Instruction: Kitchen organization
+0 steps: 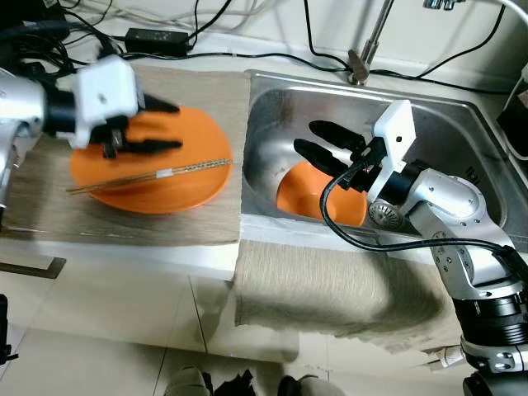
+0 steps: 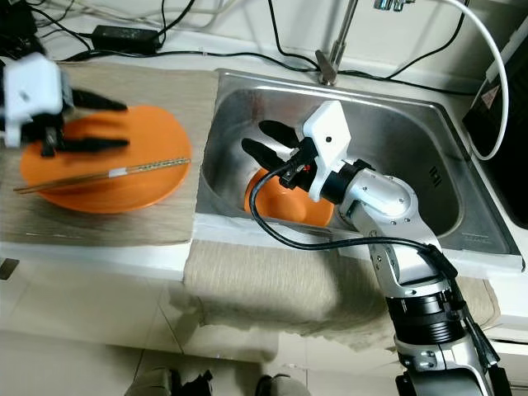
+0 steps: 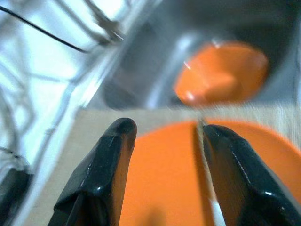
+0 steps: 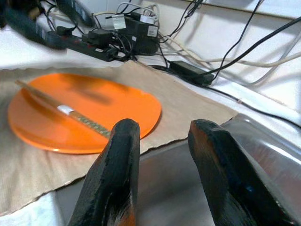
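An orange plate (image 1: 165,186) lies on a beige mat (image 1: 124,223) on the counter, with a pair of chopsticks (image 1: 148,176) across it. My left gripper (image 1: 169,125) hovers open well above the plate, nothing between its fingers. In the steel sink (image 1: 272,107) an orange bowl (image 1: 309,198) leans against the front wall. My right gripper (image 1: 318,140) stands open over the sink, high above the bowl, holding nothing. The right wrist view looks across at the plate (image 4: 84,117) and chopsticks (image 4: 66,110).
A tap (image 1: 367,49) rises behind the sink. Black cables and a power adapter (image 1: 157,37) run along the back of the counter. A beige cloth (image 1: 330,289) hangs over the counter's front edge below the sink. A black appliance (image 2: 507,124) stands at the far right.
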### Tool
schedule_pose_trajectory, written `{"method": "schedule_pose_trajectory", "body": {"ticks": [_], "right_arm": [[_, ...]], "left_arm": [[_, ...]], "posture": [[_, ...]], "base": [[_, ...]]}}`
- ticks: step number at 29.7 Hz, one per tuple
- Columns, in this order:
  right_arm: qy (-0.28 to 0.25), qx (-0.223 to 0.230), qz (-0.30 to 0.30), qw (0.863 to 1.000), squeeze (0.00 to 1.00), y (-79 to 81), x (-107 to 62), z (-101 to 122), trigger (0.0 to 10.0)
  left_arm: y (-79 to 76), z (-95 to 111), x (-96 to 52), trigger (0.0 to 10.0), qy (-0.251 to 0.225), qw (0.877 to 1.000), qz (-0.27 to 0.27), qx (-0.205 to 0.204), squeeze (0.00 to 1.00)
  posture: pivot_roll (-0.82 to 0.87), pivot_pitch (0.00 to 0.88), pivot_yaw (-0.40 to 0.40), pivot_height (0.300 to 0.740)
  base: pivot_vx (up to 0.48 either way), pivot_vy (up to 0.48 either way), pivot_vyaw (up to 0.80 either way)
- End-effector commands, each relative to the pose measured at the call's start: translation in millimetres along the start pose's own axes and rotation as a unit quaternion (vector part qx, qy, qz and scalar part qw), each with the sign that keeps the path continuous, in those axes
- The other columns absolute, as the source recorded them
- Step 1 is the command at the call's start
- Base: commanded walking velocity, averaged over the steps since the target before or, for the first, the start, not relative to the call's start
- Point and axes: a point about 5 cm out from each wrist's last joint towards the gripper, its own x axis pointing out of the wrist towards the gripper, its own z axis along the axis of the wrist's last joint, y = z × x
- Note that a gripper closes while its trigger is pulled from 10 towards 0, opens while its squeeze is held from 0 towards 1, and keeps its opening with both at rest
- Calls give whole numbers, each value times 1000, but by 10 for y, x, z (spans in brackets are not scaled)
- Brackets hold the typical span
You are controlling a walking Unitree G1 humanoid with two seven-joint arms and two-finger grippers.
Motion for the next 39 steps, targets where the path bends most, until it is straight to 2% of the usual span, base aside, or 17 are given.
{"method": "schedule_pose_trajectory", "body": {"ticks": [1, 4, 7, 8, 11, 13, 14, 15, 16, 24, 27, 37, 39], "right_arm": [[8, 12, 3, 1000, 0, 35, -33, -71, 10000], [9, 34, 7, 999, 0, 77, -47, -153, 10000], [7, 59, 33, 998, 0, 158, -92, -227, 10000], [7, 65, 48, 997, 0, 184, -106, -230, 10000], [10, 64, 54, 996, 0, 188, -115, -235, 10000], [14, 64, 57, 996, 0, 188, -119, -243, 10000], [18, 64, 60, 996, 0, 190, -122, -252, 10000], [21, 65, 62, 996, 0, 192, -125, -262, 10000], [25, 65, 65, 995, 0, 198, -124, -273, 10000], [49, 64, 116, 990, 0, 299, -139, -318, 10000], [59, 50, 132, 988, 0, 293, -165, -307, 10000], [72, 32, 144, 986, 0, 261, -224, -270, 10000], [74, 33, 151, 985, 0, 273, -235, -276, 10000]], "left_arm": [[-40, -23, -51, 10000, -1, 1000, 17, -16, 0], [-112, -110, -72, 10000, 11, 999, 25, -34, 0], [-266, -283, -10, 10000, 9, 996, 25, -87, 0], [-355, -372, 32, 10000, 8, 994, 26, -108, 910], [-425, -397, 72, 10000, -2, 992, 24, -123, 957], [-468, -422, 108, 10000, 0, 991, 26, -128, 949], [-510, -454, 134, 10000, 4, 990, 29, -137, 875], [-545, -492, 155, 10000, 12, 989, 31, -147, 620], [-578, -528, 172, 10000, 19, 988, 29, -151, 0], [-625, -705, 271, 10000, 56, 985, 31, -159, 0], [-584, -770, 307, 10000, 60, 982, 53, -169, 0], [-591, -870, 369, 10000, 72, 979, 53, -184, 0], [-606, -899, 387, 10000, 69, 975, 47, -208, 0]], "posture": [[-20, 0, -71, 740], [-19, 0, -69, 740], [-12, 0, -69, 740], [-11, 0, -68, 740], [-10, 0, -70, 740], [-8, 0, -71, 740], [-8, 0, -71, 740], [-8, 0, -71, 740], [-9, 0, -69, 740], [-13, 0, -61, 740], [-23, 0, -50, 740], [-34, 0, -38, 740], [-35, 0, -38, 740]], "base": [[0, 0, 0], [0, 0, 0], [0, 0, 0], [0, 0, 0], [0, 0, 0], [0, 0, 0], [0, 0, 0], [0, 0, 0], [0, 0, 0], [0, 0, 0], [0, 0, 0], [0, 0, 0], [0, 0, 0]]}}
